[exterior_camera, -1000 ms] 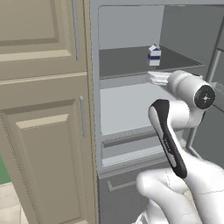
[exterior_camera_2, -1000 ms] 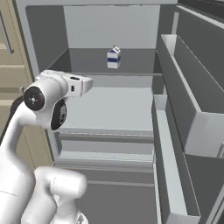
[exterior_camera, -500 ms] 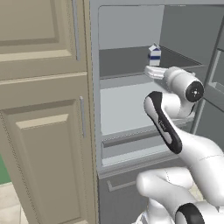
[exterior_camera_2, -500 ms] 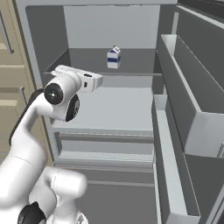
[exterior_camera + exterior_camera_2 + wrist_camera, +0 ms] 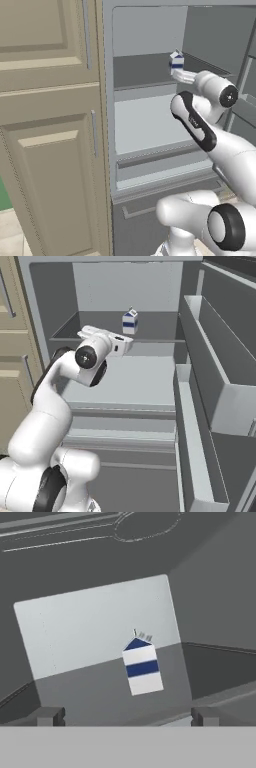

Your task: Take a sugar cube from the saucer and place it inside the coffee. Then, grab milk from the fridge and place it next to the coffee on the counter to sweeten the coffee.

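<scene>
The milk (image 5: 130,321), a small white carton with a dark blue band, stands upright near the front of the upper shelf of the open fridge (image 5: 135,383). In the left base view the milk (image 5: 176,61) shows just above my white hand. My gripper (image 5: 128,717) is open and holds nothing. It points into the fridge (image 5: 95,627) at shelf height. The milk (image 5: 143,667) lies ahead of it, between the two fingertips (image 5: 50,716) and some way beyond them.
The fridge door (image 5: 215,381) stands open on the right with deep shelf bins close to my arm. Beige cabinet fronts (image 5: 50,150) flank the fridge on the left. A lower shelf and a drawer front (image 5: 125,436) lie below my hand.
My arm has risen and reached further in, bringing the hand up to the upper shelf and closer to the milk. The gripper has stayed open, and the milk has not moved.
</scene>
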You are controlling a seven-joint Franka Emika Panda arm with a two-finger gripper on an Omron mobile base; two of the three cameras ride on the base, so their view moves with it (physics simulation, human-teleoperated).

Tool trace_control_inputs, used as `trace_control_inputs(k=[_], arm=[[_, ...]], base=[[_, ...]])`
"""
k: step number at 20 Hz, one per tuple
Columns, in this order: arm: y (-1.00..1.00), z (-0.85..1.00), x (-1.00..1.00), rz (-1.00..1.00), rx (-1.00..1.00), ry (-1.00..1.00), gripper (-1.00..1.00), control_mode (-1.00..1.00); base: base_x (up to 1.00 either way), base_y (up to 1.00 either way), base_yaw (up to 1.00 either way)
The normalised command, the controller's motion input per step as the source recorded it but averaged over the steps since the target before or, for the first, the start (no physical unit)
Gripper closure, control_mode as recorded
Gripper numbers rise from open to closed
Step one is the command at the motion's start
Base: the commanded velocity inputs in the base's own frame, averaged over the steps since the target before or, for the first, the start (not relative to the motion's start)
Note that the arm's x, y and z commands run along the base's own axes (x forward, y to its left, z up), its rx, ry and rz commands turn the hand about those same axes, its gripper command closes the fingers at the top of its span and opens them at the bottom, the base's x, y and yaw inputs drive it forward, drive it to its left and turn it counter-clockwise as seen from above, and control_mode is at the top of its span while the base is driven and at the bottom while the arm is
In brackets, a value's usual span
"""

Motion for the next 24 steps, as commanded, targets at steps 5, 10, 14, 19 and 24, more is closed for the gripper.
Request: trace_control_inputs(k=[5,10,14,19,24], arm=[[0.00,0.10,0.13,0.06,-0.07,0.00,-1.00,-1.00],[-0.10,0.04,0.13,0.04,-0.05,0.00,-1.00,-1.00],[-0.14,0.00,0.31,0.02,0.00,0.00,-1.00,-1.00],[-0.08,0.00,0.44,0.00,0.00,0.00,-1.00,-1.00],[0.00,0.00,0.44,0.00,0.00,0.00,-1.00,-1.00]], base=[[0.00,0.00,0.00],[0.00,0.00,0.00],[0.00,0.00,0.00],[0.00,0.00,0.00],[0.00,0.00,0.00]])
